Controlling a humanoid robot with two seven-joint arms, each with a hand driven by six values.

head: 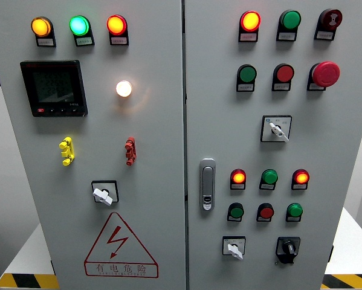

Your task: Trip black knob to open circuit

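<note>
No robot hand shows, so I cannot tell either's state. The black knob point(287, 248) sits at the right door's point(350, 151) lower right, just right of a white selector point(234, 248), set low, presumably for easy reach; apparently untouched.

"有电危险" beneath a lightning bolt on the red triangular warning sign point(121, 246)

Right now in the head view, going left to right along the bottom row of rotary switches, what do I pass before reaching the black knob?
White-handled switch on the left door → white-handled switch on the right door → black knob. No robot hand is in view.
</note>
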